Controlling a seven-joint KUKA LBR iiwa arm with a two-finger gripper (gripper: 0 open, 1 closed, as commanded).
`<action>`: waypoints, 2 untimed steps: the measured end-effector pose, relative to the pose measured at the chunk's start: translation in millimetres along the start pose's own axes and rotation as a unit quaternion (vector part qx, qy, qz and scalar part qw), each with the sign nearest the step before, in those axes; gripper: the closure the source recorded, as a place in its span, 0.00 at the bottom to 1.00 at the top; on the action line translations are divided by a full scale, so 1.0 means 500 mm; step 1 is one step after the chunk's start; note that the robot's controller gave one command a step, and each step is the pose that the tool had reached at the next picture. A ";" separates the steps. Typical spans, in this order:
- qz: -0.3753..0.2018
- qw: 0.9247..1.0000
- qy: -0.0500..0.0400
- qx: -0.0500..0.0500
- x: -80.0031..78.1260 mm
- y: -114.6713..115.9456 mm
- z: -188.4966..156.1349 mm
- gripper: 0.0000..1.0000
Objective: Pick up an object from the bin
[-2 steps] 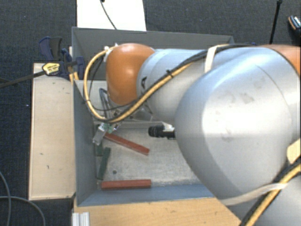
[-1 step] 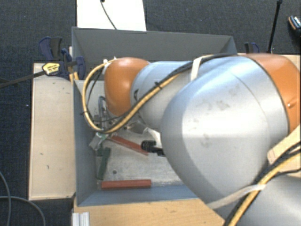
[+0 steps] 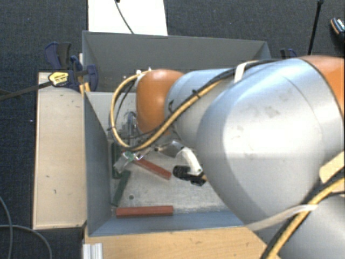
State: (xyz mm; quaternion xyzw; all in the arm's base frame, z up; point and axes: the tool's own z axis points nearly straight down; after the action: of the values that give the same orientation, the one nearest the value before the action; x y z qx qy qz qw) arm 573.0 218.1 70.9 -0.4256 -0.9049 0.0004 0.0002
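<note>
My gripper (image 3: 128, 127) reaches down at the bin's left side, mostly hidden under the arm's orange cover and cables. Just below it lies a small pale green piece (image 3: 127, 156) at the upper end of a reddish-brown stick (image 3: 155, 169) that slants down to the right. A dark green strip (image 3: 119, 188) leans along the left wall beneath them. Right of the stick lies a white thing with a black end (image 3: 191, 171).
A longer reddish-brown bar (image 3: 144, 211) lies flat along the bin's front wall. The arm covers the bin's right half and much of its back. Bare grey floor shows between the stick and the front bar.
</note>
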 end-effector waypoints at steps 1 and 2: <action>-0.001 1.000 0.000 0.000 0.002 0.001 0.000 1.00; -0.006 1.000 -0.001 -0.004 0.000 0.005 -0.199 1.00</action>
State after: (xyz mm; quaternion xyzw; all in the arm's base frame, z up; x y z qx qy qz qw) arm 575.0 219.7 170.6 -0.4197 -0.9076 -0.0031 -0.0031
